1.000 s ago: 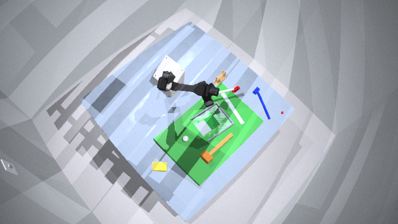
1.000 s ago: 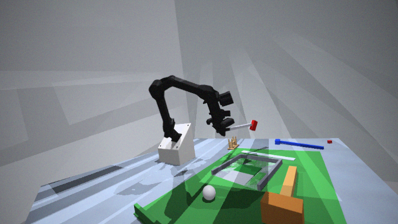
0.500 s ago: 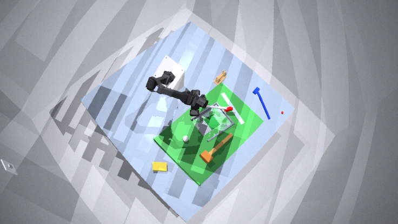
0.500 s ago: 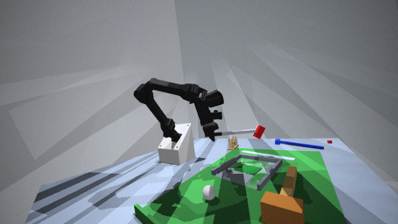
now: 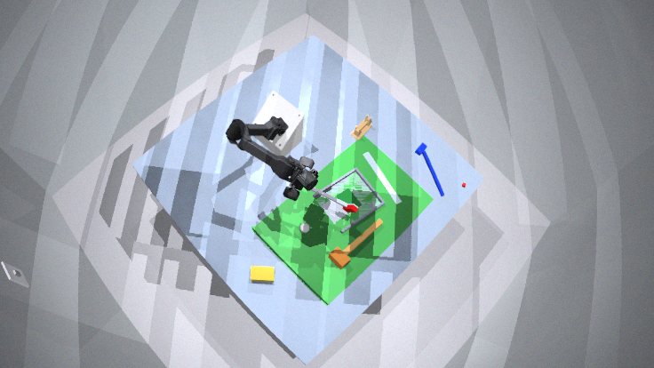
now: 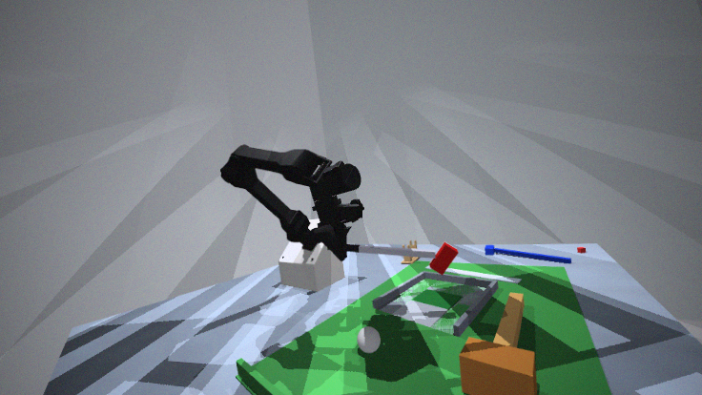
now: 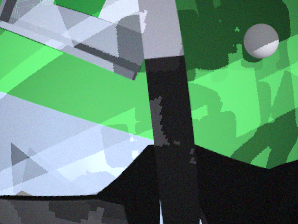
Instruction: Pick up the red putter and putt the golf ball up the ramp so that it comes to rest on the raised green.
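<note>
My gripper (image 5: pixel 312 187) (image 6: pixel 345 254) (image 7: pixel 166 149) is shut on the dark grip of the red putter. The putter's grey shaft (image 5: pixel 330 197) (image 6: pixel 392 251) (image 7: pixel 162 30) points away from the arm, and its red head (image 5: pixel 350 208) (image 6: pixel 443 258) hangs in the air over the grey-railed ramp. The white golf ball (image 5: pixel 304 227) (image 6: pixel 368 340) (image 7: pixel 261 41) sits on the green mat (image 5: pixel 320 285) (image 6: pixel 545 289) (image 7: pixel 60 75), apart from the putter. The ramp's grey rail (image 5: pixel 370 187) (image 6: pixel 475 307) encloses a pale slope and a green patch, with its open side toward the ball.
An orange mallet (image 5: pixel 338 257) (image 6: pixel 498 368) lies on the mat beside the ramp. A white strip (image 5: pixel 382 177) lies behind it. A wooden stand (image 5: pixel 362 127), a blue mallet (image 5: pixel 432 172), a small red cube (image 5: pixel 463 185) and a yellow block (image 5: pixel 262 273) are around the mat.
</note>
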Motion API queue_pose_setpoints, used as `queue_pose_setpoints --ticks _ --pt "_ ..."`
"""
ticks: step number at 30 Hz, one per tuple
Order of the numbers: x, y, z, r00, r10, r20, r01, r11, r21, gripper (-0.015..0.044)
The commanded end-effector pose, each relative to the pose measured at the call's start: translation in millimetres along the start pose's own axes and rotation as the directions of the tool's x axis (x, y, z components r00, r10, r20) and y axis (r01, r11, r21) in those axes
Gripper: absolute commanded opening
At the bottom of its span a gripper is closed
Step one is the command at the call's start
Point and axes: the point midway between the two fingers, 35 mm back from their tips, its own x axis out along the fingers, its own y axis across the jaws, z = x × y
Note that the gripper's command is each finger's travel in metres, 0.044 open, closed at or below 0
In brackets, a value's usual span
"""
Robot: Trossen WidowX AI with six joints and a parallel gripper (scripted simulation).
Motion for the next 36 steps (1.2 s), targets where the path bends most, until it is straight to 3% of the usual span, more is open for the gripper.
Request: queue_pose_setpoints --ticks 1,20,36 --pt "-4 -14 -21 1.000 -0.020 -0.015 0.022 0.996 0.090 0.0000" --pt "-27 -61 -124 0.985 -0.121 -0.121 0.165 0.858 0.486 0.0000" --pt "10 -67 -132 0.984 -0.126 -0.125 0.172 0.851 0.497 0.0000"
